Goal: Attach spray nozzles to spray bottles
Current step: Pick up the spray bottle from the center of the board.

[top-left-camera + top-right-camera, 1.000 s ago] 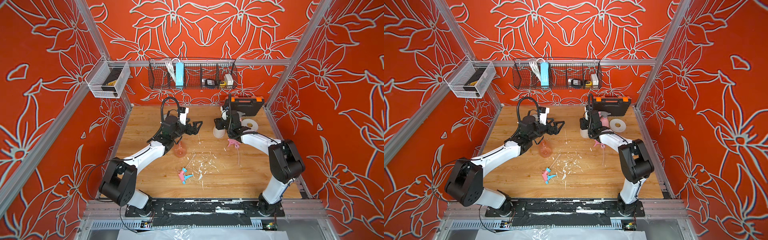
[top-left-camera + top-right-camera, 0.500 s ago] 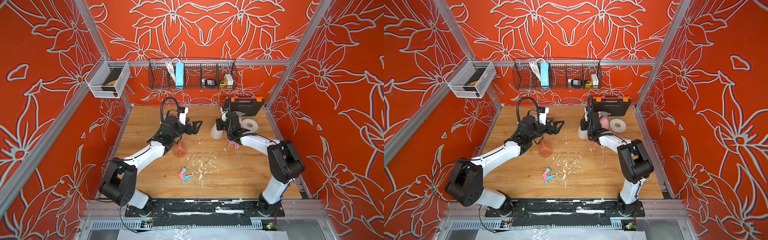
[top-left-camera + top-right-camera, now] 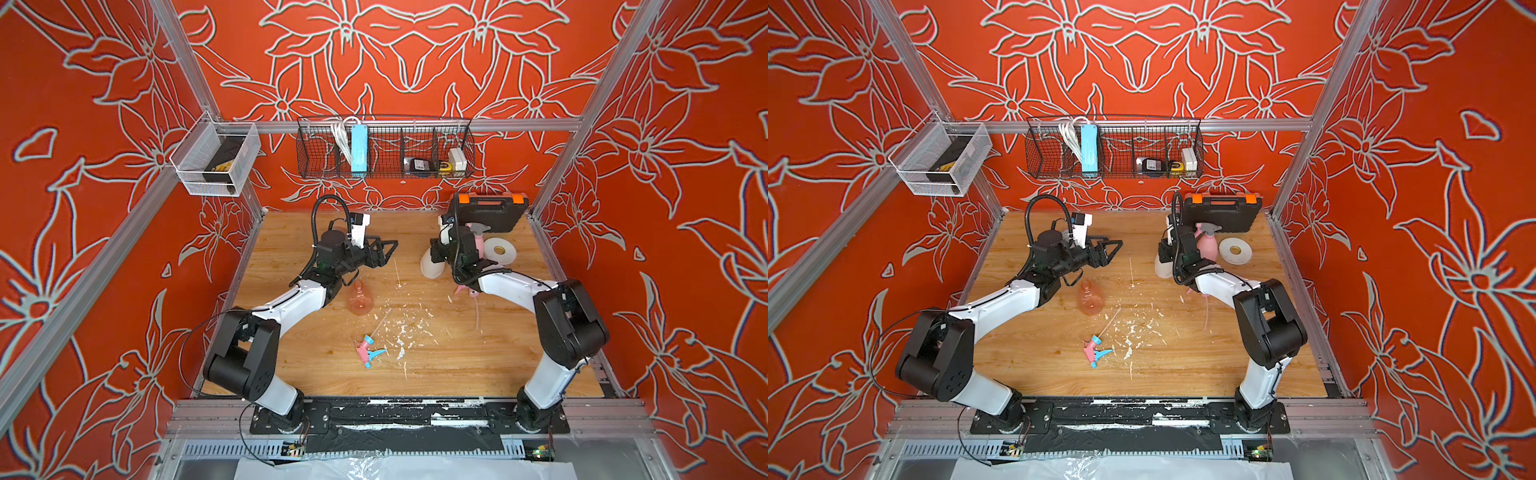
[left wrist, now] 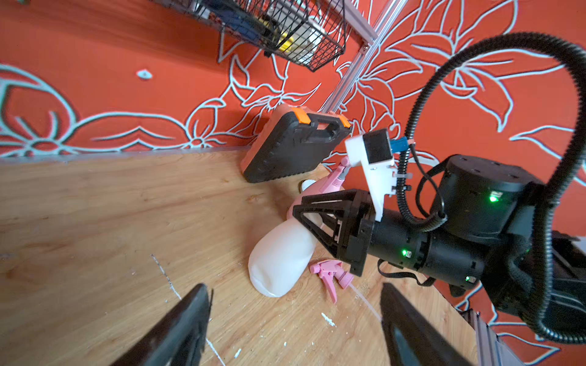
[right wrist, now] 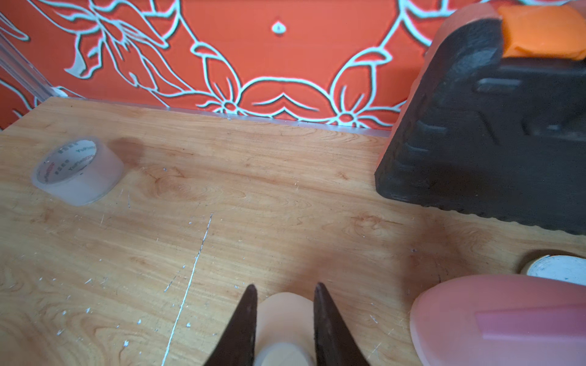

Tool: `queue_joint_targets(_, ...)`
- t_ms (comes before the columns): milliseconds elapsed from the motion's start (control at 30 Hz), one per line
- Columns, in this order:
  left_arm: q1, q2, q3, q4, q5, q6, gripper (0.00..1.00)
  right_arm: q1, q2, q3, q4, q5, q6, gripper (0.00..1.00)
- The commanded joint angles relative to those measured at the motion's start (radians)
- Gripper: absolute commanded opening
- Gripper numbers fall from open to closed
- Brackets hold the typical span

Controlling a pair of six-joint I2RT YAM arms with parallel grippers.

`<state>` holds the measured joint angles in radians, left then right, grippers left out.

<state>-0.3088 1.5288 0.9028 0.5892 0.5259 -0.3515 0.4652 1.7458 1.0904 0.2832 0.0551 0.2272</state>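
The white bottle (image 4: 279, 253) is seen tilted, right of centre in the left wrist view. It is pinched between the jaws of the right gripper (image 5: 285, 288), and a pink nozzle (image 4: 329, 275) lies just beside it. The left gripper (image 3: 388, 248) is held spread and empty above centre in both top views, with the clear orange-pink bottle (image 3: 360, 298) just below it in the frame.

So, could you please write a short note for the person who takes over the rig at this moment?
Left gripper: open, empty.
Right gripper: shut on the tilted white bottle.
Done: the pink bottle stands with its grey-topped nozzle on, beside the black case.
Left: the all-pink nozzle lies by the white bottle; the pink-and-blue nozzle lies near the upright orange bottle. Both bottles need nozzles.
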Motion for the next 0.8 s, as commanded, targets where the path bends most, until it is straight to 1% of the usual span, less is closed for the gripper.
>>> queue_joint_targets(0,-0.011,-0.003,-0.033,0.16,0.03,0.056,0.78,0.009,-0.071,-0.011,-0.081,0.012,-0.003,0.1)
queue_joint_targets(100,-0.049,0.014,-0.033,0.213,0.018,0.146,0.78,0.009,-0.133,0.014,-0.178,-0.005,0.001,0.09)
queue_joint_targets(200,-0.092,0.059,0.019,0.172,0.041,0.257,0.79,0.007,-0.199,0.053,-0.289,-0.006,0.006,0.08)
queue_joint_targets(300,-0.117,0.116,0.085,0.109,0.103,0.341,0.83,0.005,-0.277,0.084,-0.376,-0.027,-0.008,0.08)
queue_joint_targets(433,-0.129,0.185,0.146,0.075,0.187,0.377,0.86,0.006,-0.371,0.141,-0.491,-0.035,-0.042,0.06)
queue_joint_targets(600,-0.177,0.228,0.147,0.098,0.206,0.439,0.88,0.006,-0.428,0.232,-0.62,-0.064,-0.073,0.04)
queue_joint_targets(767,-0.217,0.251,0.148,0.085,0.248,0.493,0.95,0.006,-0.444,0.321,-0.689,-0.126,-0.076,0.04)
